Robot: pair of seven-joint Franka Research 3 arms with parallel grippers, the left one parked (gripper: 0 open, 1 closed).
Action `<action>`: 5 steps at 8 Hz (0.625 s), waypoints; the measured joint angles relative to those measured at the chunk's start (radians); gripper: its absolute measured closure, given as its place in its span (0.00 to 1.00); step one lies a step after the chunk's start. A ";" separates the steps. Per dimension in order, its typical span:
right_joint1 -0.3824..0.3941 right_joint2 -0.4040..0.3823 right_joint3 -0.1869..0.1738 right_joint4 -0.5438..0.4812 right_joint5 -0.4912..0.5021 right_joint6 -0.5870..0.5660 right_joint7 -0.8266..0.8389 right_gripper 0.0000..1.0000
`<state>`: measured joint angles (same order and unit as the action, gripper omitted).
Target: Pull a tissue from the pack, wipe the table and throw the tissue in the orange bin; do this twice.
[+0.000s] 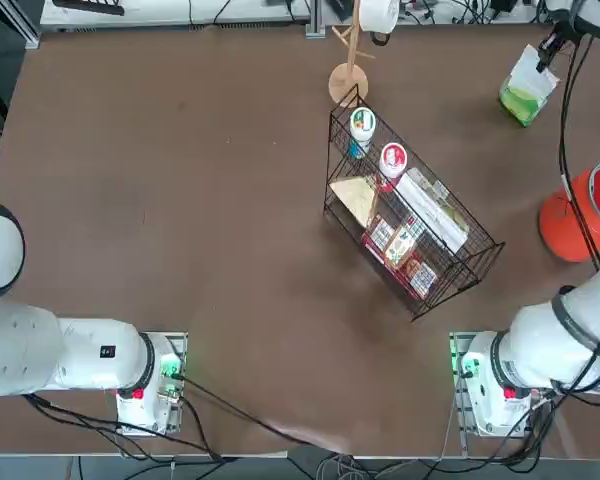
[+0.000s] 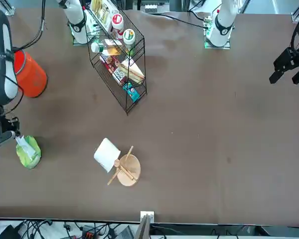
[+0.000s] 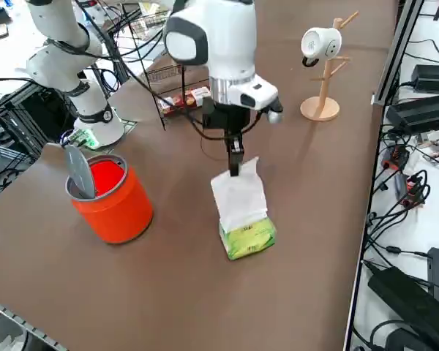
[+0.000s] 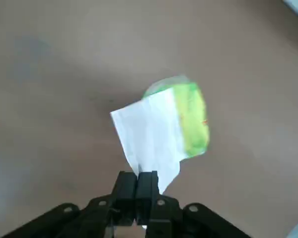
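The right gripper (image 3: pixel 235 170) hangs just above the pack (image 3: pixel 247 237), its 2 fingers (image 4: pixel 137 184) pinched together on the top edge of a white tissue (image 3: pixel 239 196). The sheet stretches from the fingertips down into the pack's slot, so its lower end sits inside the pack. From the wrist view the tissue (image 4: pixel 149 139) spreads across most of the green wrapper (image 4: pixel 192 119) below it. The pack stands on the table (image 3: pixel 168 292) near the far right corner from the robot's side, with bare brown surface all round it. The orange bin (image 3: pixel 111 196) stands on the table nearer the right arm's base, apart from the pack, with a grey flap tilted at its rim. Further toward the middle of the table is a black wire rack (image 1: pixel 408 232) filled with packaged goods, and beyond it a wooden mug tree (image 1: pixel 349 72) carrying 1 white mug (image 1: pixel 378 14).
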<state>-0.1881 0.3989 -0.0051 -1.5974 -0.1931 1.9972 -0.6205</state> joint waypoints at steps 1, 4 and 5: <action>0.026 -0.021 0.003 0.000 0.017 -0.068 0.068 0.99; 0.104 -0.073 0.013 -0.003 0.160 -0.232 0.273 0.99; 0.129 -0.092 0.015 -0.014 0.215 -0.258 0.339 0.99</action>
<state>-0.0596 0.3070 0.0098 -1.6116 0.0217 1.7392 -0.2816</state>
